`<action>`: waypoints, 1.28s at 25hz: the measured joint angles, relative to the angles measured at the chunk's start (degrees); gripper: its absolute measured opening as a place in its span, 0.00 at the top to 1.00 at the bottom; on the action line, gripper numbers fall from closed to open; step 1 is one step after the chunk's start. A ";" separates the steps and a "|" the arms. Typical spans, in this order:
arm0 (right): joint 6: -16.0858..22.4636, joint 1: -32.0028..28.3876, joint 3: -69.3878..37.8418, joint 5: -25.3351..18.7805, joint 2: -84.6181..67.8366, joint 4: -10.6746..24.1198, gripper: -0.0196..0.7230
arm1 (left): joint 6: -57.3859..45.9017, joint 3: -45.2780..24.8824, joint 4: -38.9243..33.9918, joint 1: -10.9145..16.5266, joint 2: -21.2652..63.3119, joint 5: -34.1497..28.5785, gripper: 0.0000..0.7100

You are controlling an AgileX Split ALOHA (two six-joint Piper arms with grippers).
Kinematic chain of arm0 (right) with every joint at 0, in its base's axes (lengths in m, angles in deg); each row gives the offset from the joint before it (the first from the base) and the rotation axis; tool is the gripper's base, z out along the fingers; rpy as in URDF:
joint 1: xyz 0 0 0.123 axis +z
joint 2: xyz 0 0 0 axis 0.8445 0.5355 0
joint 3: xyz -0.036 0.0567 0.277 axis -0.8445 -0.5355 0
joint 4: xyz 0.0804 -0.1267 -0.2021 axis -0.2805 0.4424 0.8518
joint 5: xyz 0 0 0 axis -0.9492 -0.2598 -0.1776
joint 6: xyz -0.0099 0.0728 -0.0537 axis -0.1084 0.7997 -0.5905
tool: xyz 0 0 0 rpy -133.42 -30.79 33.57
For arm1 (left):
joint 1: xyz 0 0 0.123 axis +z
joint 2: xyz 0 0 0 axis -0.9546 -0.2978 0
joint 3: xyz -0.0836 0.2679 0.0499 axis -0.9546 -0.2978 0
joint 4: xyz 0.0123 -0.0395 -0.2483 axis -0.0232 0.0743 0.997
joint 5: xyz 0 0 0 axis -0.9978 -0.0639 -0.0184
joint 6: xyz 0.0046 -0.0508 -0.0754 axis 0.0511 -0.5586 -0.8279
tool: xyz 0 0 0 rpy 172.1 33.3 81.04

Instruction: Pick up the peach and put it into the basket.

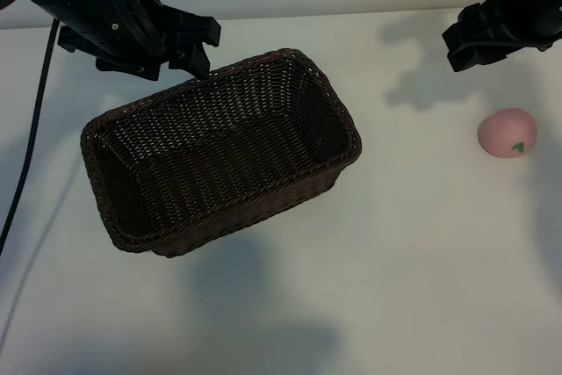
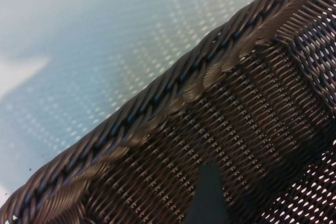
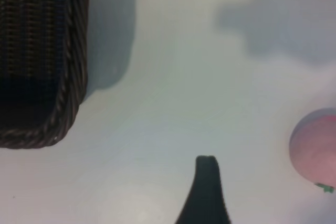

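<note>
Peach: the small pale-pink peach [image 1: 507,133] lies on the white table [image 1: 421,243], far to the right side in the exterior view, with its tiny green leaf mark turned toward the camera. Nothing touches it. In the right wrist view only a part of it [image 3: 315,148] shows at the border of the picture.

Basket: the dark-brown woven wicker basket [image 1: 219,151] stands on the table left of the middle, turned at an angle, its opening upward. Nothing lies inside it. It is well apart from the peach, with bare table between them.

Left gripper: the left gripper [image 1: 195,48] hangs at the top left of the exterior view, just above the far long rim of the basket, and points steeply down. Its jaws are closed or nearly closed and they hold nothing. The left wrist view looks down onto the braided rim [image 2: 157,98] and the inner weave, with one dark fingertip [image 2: 209,195] before the weave.

Right gripper: the right gripper [image 1: 474,41] hangs at the top right of the exterior view, above the table, near the peach but not touching it; the peach lies lower and more to the right from it. Its jaws are also closed or nearly closed and empty. In the right wrist view one dark fingertip [image 3: 206,190] is over bare table, between the basket corner [image 3: 58,124] and the peach.

Table: white, plain, with soft shadows of both arms.
</note>
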 joint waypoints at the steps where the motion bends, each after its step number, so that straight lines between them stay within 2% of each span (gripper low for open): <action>1: 0.00 0.00 0.00 0.00 0.00 0.00 0.19 | 0.00 0.00 0.00 0.00 0.00 0.00 0.17; 12: 0.05 0.00 0.00 0.00 0.00 0.00 0.19 | 0.00 0.00 0.00 0.00 0.00 0.36 0.17; 18: 0.05 0.00 0.00 0.00 0.00 0.00 0.19 | 0.00 0.00 0.00 0.00 0.00 7.44 0.17; 32: 0.03 0.00 0.00 0.00 0.00 0.00 0.19 | -0.06 0.00 -0.06 0.00 0.00 8.01 0.17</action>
